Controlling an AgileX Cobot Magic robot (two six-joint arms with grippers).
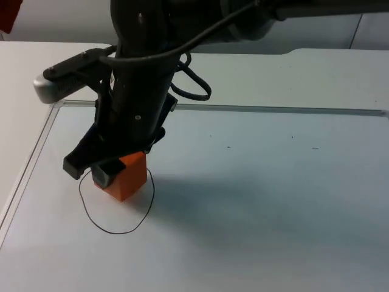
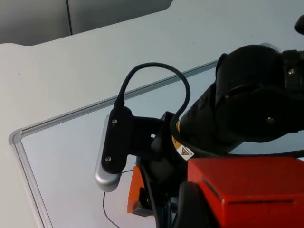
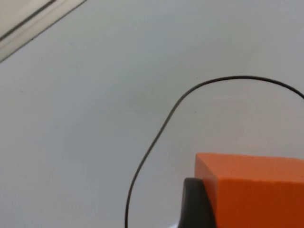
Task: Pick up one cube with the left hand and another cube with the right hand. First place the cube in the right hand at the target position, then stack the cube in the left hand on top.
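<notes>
The white table point(image 1: 273, 201) carries a thin black drawn circle point(image 1: 115, 230) near its left side. The right arm reaches across to it, and the right gripper point(image 1: 109, 169) clamps an orange cube point(image 1: 129, 176) inside that ring; the block is matte with crisp edges, and whether it rests on the surface I cannot tell. In the left wrist view, the left gripper point(image 2: 223, 209) grips a red cube point(image 2: 251, 190), smooth-faced, held above the right arm.

White table top point(image 1: 273, 213), pale mat with raised edge strip point(image 1: 279, 109) laid on it. Grey partition wall point(image 1: 316, 33) behind. Soft shadow across mat centre. Even indoor light.
</notes>
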